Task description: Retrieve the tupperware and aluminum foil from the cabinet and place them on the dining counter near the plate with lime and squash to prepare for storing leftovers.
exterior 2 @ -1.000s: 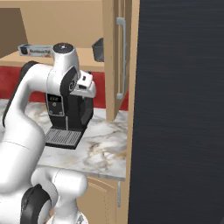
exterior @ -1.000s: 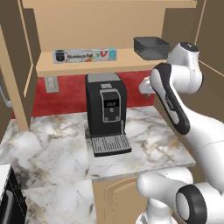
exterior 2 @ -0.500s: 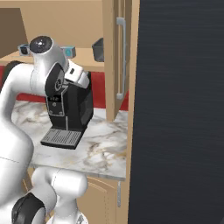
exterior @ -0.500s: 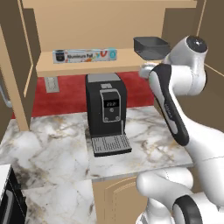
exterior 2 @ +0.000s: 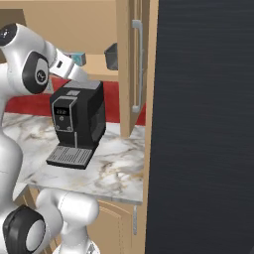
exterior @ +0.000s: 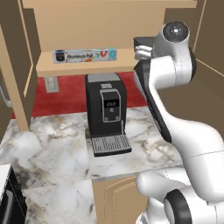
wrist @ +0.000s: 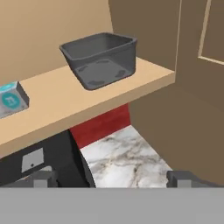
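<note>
**Inspector:** Begin nearest the base. What stands in front of the robot?

**Assessor:** A marbled worktop (exterior: 52, 148) with a black coffee machine (exterior: 106, 113) on it, drip tray facing the base. A red backsplash (exterior: 65, 94) runs behind it. None of this belongs to the task.

**Inspector:** And the gripper?

**Assessor:** In the hand view the gripper (wrist: 113, 177) has its two tips far apart at the bottom edge, spread wide, with nothing between them. It sits at about shelf height, short of the shelf edge, looking slightly down and across at it.

**Inspector:** Location of the task items?

**Assessor:** Both are on the shelf board of the cabinet (exterior: 83, 65), above the coffee machine. The tupperware (wrist: 99, 59) rests upright near the shelf's front edge, toward its right end; in the left base view only a dark corner shows behind the arm. The aluminum foil (exterior: 85, 55) lies lengthwise on the same shelf, well apart to the left; its pale blue end shows at the left edge of the hand view.

**Inspector:** Step in hand?

**Assessor:** My judgement: the approach for the first pick, the tupperware. Nothing is yet retrieved.

**Inspector:** Requirement for the next move?

**Assessor:** Raise and advance the hand so the tips straddle one wall of the tub, then close. The shelf edge lies between hand and tub, so height must be gained before reaching in.
</note>
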Robot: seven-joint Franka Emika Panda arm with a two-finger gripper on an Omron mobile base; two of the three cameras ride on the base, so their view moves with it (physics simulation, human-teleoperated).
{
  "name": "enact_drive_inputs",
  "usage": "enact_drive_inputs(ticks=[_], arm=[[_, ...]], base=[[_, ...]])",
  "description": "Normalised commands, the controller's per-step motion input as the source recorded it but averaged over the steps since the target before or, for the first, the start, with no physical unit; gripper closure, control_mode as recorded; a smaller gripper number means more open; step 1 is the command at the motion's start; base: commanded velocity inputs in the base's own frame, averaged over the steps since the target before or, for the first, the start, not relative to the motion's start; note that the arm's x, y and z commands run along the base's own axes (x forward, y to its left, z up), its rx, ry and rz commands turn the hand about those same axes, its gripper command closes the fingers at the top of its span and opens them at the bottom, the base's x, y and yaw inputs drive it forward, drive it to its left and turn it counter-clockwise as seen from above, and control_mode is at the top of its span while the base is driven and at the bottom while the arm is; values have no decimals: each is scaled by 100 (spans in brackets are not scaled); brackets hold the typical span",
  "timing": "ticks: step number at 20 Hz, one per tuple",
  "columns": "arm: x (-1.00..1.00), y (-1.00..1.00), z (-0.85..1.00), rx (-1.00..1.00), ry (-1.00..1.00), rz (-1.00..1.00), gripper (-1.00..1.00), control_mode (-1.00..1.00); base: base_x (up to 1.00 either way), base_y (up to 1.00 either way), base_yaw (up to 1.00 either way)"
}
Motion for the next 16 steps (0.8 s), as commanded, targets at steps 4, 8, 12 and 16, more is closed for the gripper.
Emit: enact_drive_inputs(ticks=[4, 8, 12, 16], arm=[[10, -18, 3, 0, -5, -15, -100, -100], [9, -19, 0, 0, -21, -12, -100, -100], [14, -10, 0, 0, -29, -13, -100, -100], [21, -8, 0, 0, -25, -11, -100, -100]], base=[[0, 0, 0], [0, 0, 0], [0, 0, 0], [0, 0, 0]])
